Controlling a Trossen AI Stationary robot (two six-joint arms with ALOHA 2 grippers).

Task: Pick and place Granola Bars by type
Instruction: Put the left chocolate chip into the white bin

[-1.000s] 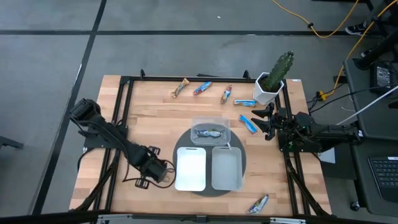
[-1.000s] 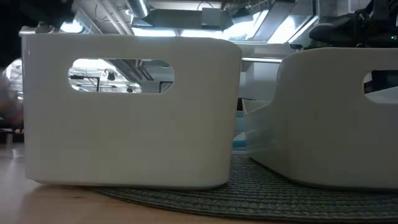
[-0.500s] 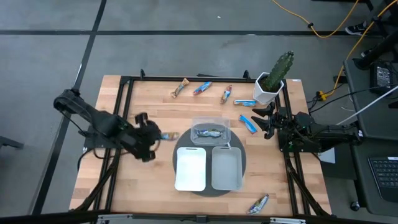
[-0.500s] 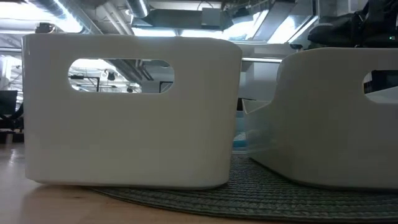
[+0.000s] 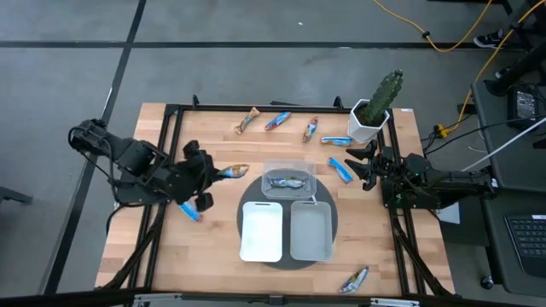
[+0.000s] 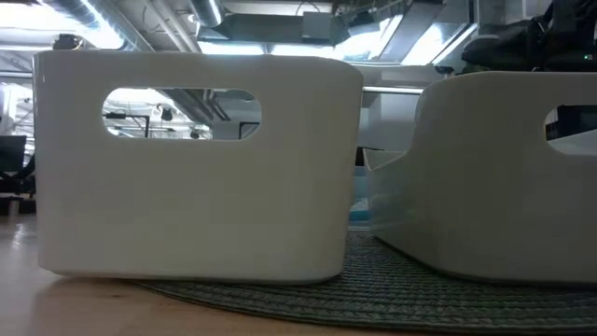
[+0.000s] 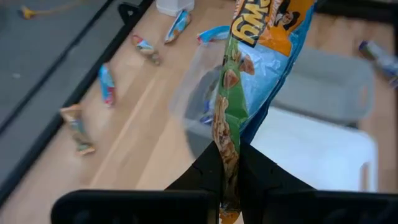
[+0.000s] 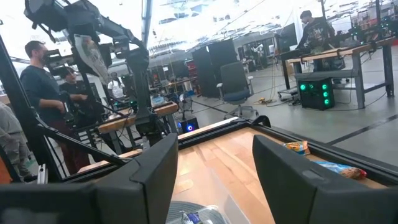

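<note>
Held bar: a blue, orange and green wrapped bar is pinched by one end in the left gripper, off the tabletop, its free end towards the clear tub.
Left fingers: closed tight on the bar's end, seen plainly from the left wrist.
Bar by left arm: a small blue bar lies flat on the tabletop just beside the left gripper.
Back row: four bars lie near the far edge, a tan one, a blue one, another, and a blue one next to the plant pot.
Bar by right arm: a blue bar lies just in front of the right gripper.
Right fingers: standing apart, gripping nothing, high over the tabletop's right side.
Near bar: one bar lies alone at the near right corner.
Tub contents: a bar already lies inside the clear tub.
Bins: a white bin and a grey bin stand side by side on a round mat, in front of the tub.
Room: people stand beyond the tabletop.
</note>
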